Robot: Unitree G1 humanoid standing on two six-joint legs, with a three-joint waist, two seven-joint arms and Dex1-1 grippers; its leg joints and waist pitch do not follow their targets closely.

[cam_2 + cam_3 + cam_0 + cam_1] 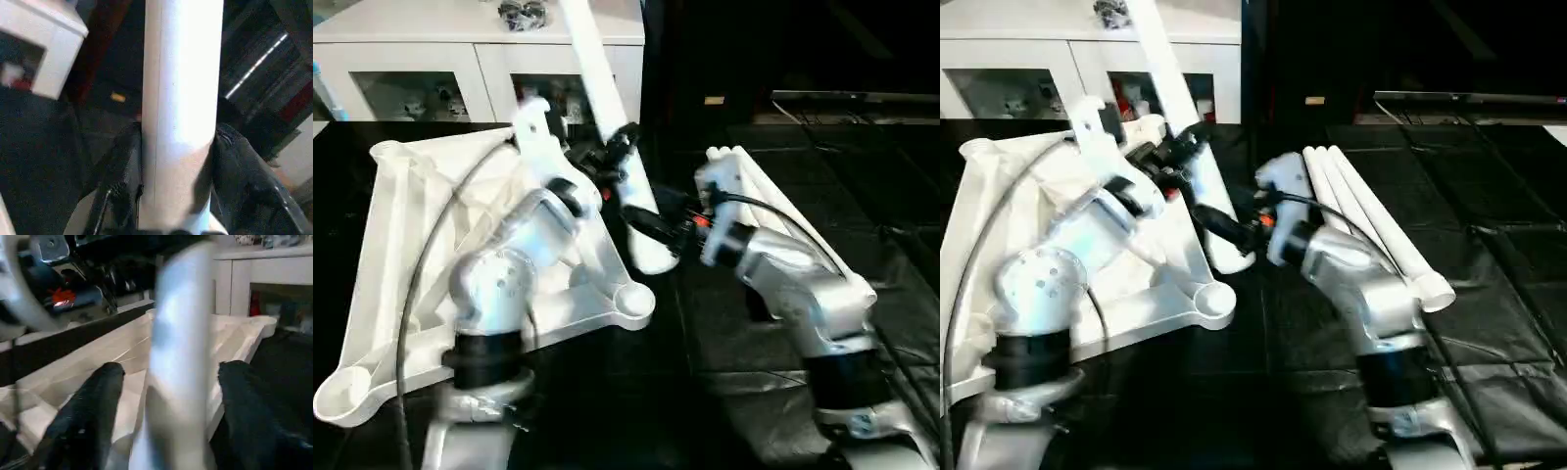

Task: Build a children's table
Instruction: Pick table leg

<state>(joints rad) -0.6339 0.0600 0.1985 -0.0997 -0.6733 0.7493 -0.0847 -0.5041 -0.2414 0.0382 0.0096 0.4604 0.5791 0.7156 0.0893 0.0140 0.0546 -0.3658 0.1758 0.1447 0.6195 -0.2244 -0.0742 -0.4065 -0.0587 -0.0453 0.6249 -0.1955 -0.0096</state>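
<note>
My left gripper (178, 196) is clamped on a white table leg (607, 117), fingers (124, 171) pressed to both its sides. The leg's long axis runs from the top centre of the head view down to its butt end at mid-frame. My right gripper (166, 421) straddles that same leg lower down, fingers (93, 416) spread with daylight either side. The upturned tabletop (421, 255) fills the left of frame, and its nearest corner socket (631, 302) sits just below-left of the leg's end. My left is nearer to steer it. Three spare legs (1371, 220) lie right of centre.
</note>
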